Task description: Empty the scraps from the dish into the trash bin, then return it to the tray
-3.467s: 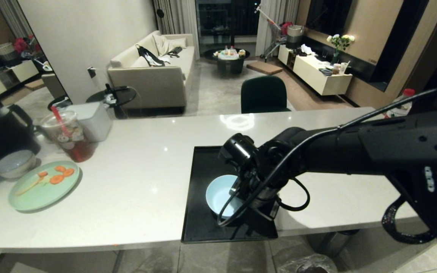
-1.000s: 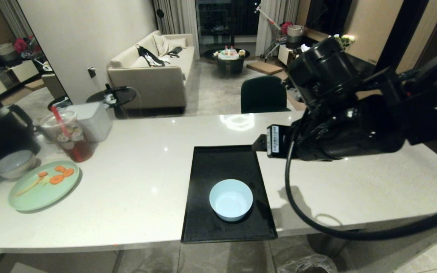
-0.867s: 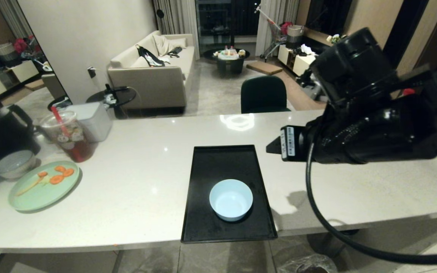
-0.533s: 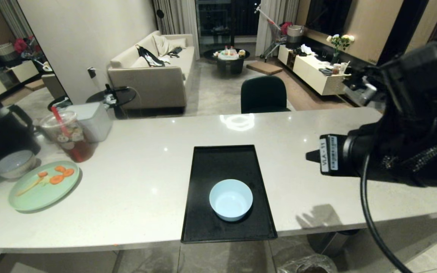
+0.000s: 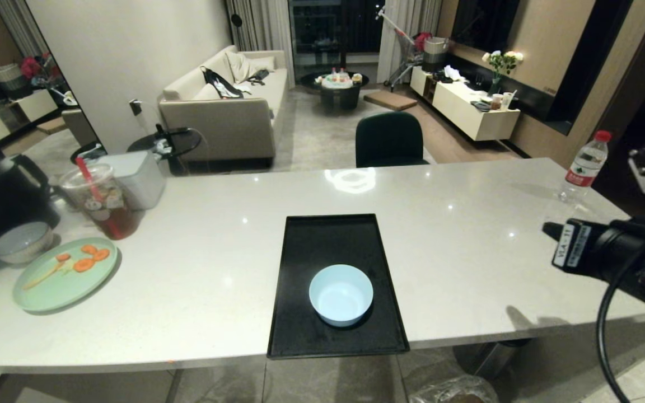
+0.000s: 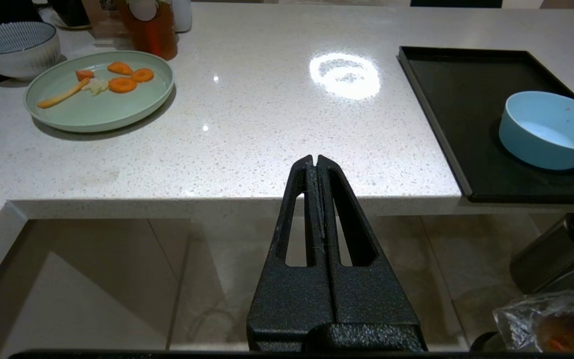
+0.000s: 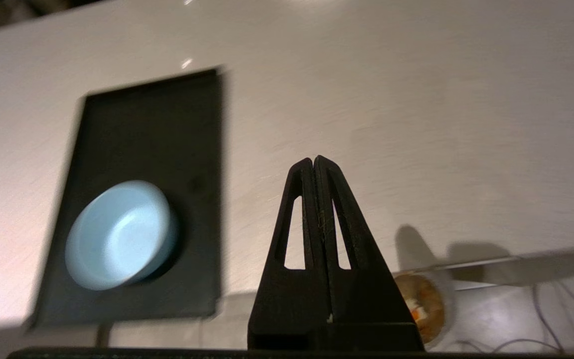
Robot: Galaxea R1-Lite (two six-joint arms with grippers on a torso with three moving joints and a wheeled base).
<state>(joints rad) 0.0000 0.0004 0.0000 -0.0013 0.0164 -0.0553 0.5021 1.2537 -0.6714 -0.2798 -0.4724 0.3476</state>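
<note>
While the dish [image 5: 340, 294] is sitting upright, mouth up, on the near half of the tray [image 5: 328, 240], whose long axis is running away from the robot, both grippers are pressed closed on nothing: right gripper [image 7: 314, 160] above the counter [image 5: 468, 235], left gripper [image 6: 314, 160] low before its edge. Scraps [image 7: 419, 306] are lying in the trash bin [image 7: 439, 299] below.

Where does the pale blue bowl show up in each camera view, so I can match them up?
Head view: the pale-blue bowl sits at the near end of the black tray, centre of the picture.
Left wrist view: the bowl is at the right edge, on the tray.
Right wrist view: the bowl is lower left, on the tray.
Shared landmark: the black tray.
</note>
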